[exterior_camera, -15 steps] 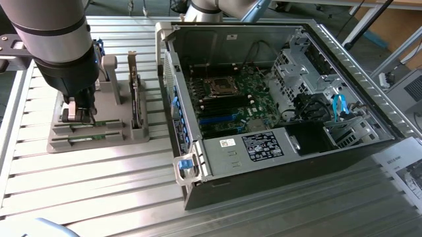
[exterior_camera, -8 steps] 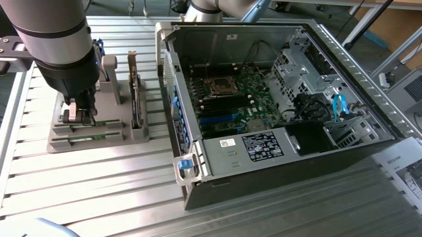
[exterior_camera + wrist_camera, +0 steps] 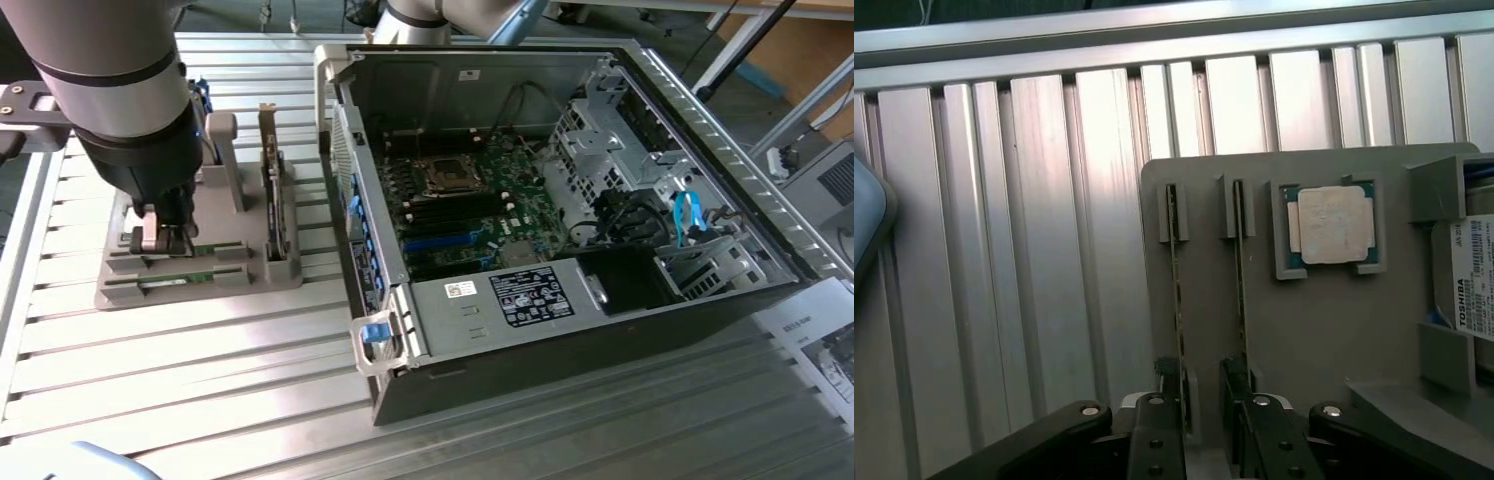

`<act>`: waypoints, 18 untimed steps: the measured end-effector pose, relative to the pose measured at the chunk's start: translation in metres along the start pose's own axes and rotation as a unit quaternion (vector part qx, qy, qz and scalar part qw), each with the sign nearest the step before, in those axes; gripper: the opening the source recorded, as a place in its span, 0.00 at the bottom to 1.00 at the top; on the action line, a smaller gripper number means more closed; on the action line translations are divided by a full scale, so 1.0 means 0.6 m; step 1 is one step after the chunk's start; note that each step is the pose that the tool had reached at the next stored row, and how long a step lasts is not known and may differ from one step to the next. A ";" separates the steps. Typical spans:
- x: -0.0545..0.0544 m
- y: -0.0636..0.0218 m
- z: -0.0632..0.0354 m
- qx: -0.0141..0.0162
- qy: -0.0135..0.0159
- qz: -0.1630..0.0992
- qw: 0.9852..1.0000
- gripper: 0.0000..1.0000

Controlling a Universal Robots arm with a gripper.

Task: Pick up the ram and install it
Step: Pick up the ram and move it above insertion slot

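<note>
At the exterior view's left, the open end effector [image 3: 163, 240] was held over the ram [image 3: 1175, 290], not yet lifted from its holder [image 3: 1314, 340] or put in the computer [image 3: 441, 75].

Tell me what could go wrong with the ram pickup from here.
1. The ram stick and its twin stand on edge close together in the gray holder. The open gripper sits low over that end, so a finger may strike the neighbour rather than straddle one stick.
2. Both are thin; an off-centre close could tilt or bend one in its slots.
3. The processor lies beside them and might get nudged.
</note>
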State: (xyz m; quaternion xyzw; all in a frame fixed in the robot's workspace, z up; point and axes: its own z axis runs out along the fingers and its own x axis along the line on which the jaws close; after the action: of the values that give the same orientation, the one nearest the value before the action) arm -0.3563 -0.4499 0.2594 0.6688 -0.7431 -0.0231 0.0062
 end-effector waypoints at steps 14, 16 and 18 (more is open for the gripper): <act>0.001 -0.001 0.022 0.000 0.000 -0.001 1.000 0.30; 0.001 -0.001 0.024 0.000 0.000 -0.001 1.000 0.30; 0.001 -0.001 0.027 0.000 0.000 -0.001 1.000 0.30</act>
State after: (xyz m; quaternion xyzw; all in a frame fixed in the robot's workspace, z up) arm -0.3564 -0.4500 0.2432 0.6697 -0.7423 -0.0231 0.0063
